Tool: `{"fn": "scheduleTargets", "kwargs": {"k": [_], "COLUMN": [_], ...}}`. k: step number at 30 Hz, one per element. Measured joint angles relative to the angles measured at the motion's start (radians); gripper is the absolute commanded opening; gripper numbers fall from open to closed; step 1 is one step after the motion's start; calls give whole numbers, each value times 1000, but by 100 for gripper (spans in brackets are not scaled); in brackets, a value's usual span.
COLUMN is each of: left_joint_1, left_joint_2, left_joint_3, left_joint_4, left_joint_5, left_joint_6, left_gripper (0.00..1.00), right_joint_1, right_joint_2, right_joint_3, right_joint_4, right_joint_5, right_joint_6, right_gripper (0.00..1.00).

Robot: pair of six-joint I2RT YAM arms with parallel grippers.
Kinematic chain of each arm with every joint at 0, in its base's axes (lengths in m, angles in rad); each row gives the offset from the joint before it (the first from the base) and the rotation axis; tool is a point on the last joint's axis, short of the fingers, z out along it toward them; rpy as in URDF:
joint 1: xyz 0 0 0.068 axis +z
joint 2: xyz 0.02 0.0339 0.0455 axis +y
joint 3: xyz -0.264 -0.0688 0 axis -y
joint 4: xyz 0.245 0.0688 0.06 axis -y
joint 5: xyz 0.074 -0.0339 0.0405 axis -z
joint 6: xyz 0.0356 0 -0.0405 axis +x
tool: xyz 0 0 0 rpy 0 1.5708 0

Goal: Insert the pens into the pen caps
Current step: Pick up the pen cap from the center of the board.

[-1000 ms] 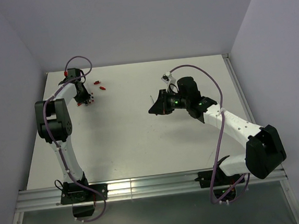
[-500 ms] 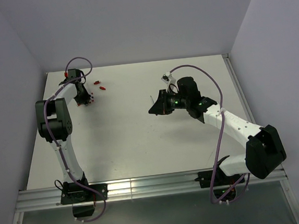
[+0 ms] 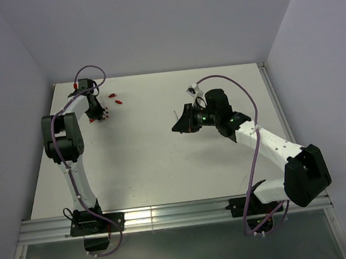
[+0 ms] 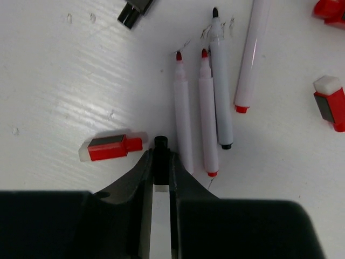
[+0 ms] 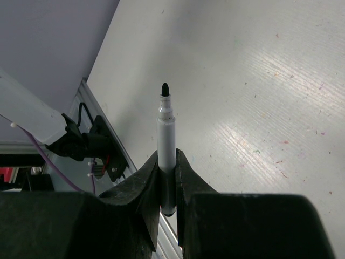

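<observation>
At ten o'clock on the white table [image 3: 164, 166], down among the loose pens and caps: left gripper [image 4: 160, 157], both fingers [image 4: 139, 177] pressed in against a black cap [image 4: 160, 143], black nose sticking out toward twelve o'clock in the wrist view, white end back between the fingers; whether lifted off the surface or resting on it, impossible to tell; at nine o'clock of that nose, just beside the left finger and lying flat, a red cap [image 4: 110, 148] with a white end; from twelve to two o'clock, side by side and nearly parallel, tips toward twelve: a red-tipped pen [image 4: 181, 113], a second red-tipped pen [image 4: 208, 116] close against it, then a black-tipped pen [image 4: 221, 86] touching or almost touching the second; farther toward two o'clock, a little apart, a fourth pen [image 4: 251, 54] with a red end plug, tip cut off by the frame; at three o'clock, well apart from the pens, another red cap [image 4: 330, 108]; at the top edge near eleven o'clock, a dark cap-like piece [image 4: 135, 8], only partly in view. Near the middle of the table, slightly toward one o'clock: right gripper [image 5: 167, 162], fingers closed tight around the lower barrel of an uncapped marker pen [image 5: 166, 132], black tip pointing to twelve o'clock in its wrist view, blunt end just showing below the fingers; well apart from the left gripper and from every cap.
</observation>
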Motion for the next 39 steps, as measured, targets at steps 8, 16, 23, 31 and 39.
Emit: {"fn": "scheduleTargets", "kwargs": {"k": [8, 16, 23, 31, 39], "left_joint_1": [-18, -56, -66, -68, -71], "left_joint_2": [-235, -718, -1049, -1136, -1234], "left_joint_3": [-176, -377, -632, -848, -933], "left_joint_4": [-42, 47, 325, 664, 956], "left_joint_5": [40, 258, 523, 752, 857], "left_joint_6": [-35, -75, -155, -345, -537], "left_gripper": [0, 0, 0, 0, 1], "right_joint_1": [7, 68, 321, 454, 459], "right_joint_2": [0, -1, 2, 92, 122], "right_joint_3": [0, 0, 1, 45, 45], "right_joint_4": [-4, 11, 196, 377, 451], "right_joint_5": [16, 27, 99, 113, 122], "right_joint_6": [-16, 7, 104, 170, 219], "right_gripper": [0, 0, 0, 0, 0]}}
